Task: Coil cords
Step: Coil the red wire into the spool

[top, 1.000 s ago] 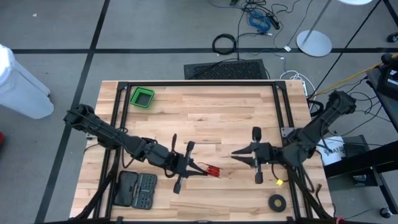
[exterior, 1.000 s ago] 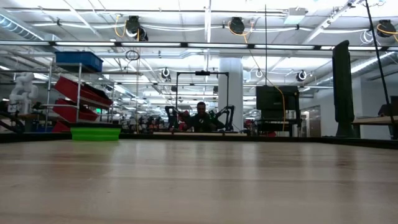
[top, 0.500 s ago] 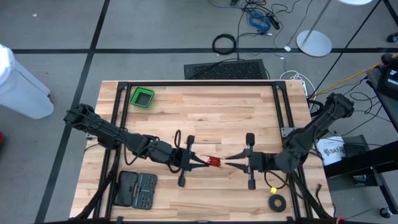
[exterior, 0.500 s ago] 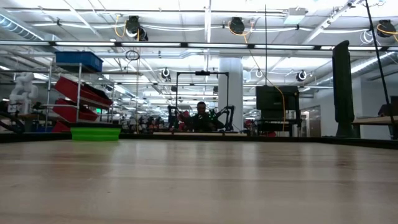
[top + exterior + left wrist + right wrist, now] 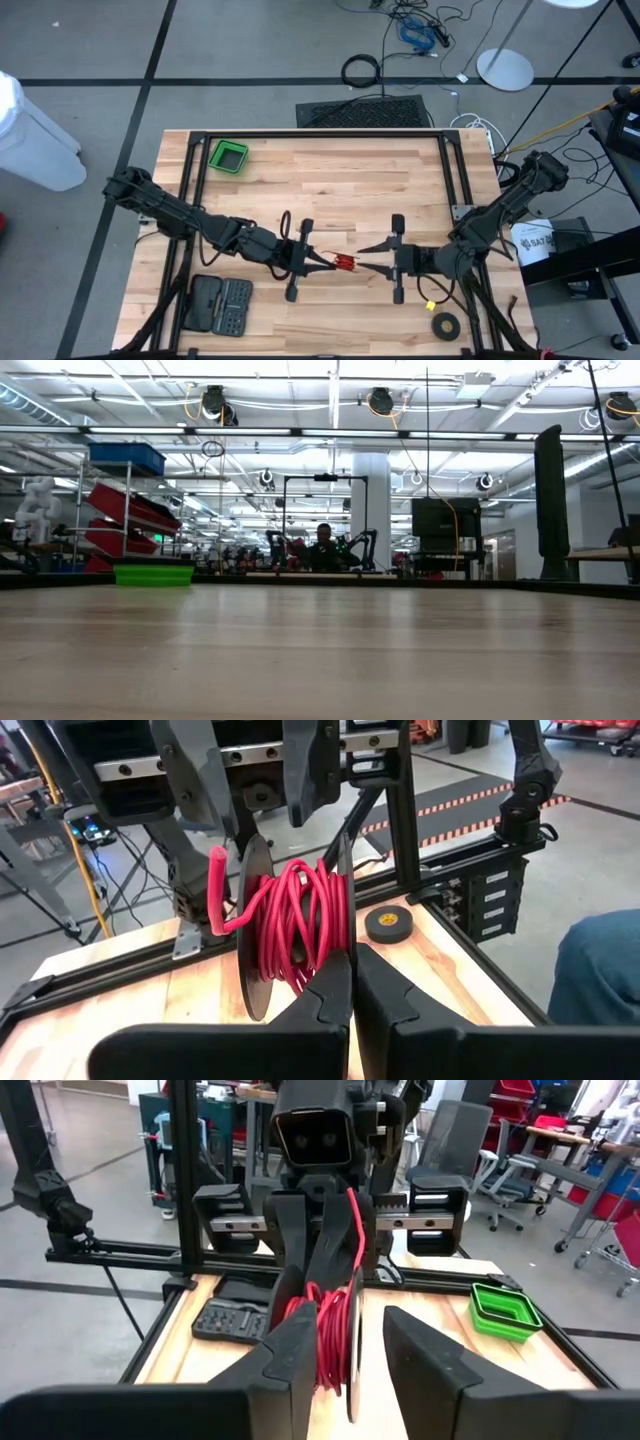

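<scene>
Near the front middle of the wooden table (image 5: 330, 190), the 2 grippers meet tip to tip over the cord. From what shows, the winding looks mostly done: the red cord (image 5: 300, 920) sits in many turns on a dark spool (image 5: 255, 935), with 1 short tail end (image 5: 218, 885) sticking out loose. I'd judge that tucking or finishing that tail is what remains, though I cannot tell whether more cord lies out of sight.

The left gripper (image 5: 318, 264) is clenched on the spool, its fingers pressed together at the lower edge of the coil in its own wrist view. Its arm stretches high above the table from the left edge, forearm nearly flat, wrist pointing toward the other arm.

The right gripper (image 5: 372, 265) reaches in from the right, arm bent at the elbow and held high. Its fingers (image 5: 300, 1345) stand apart on either side of the coil, not closed on it.

Farther off sit a green bin (image 5: 229, 156), a tool case (image 5: 222, 304) and a black tape ring (image 5: 446, 324)
</scene>
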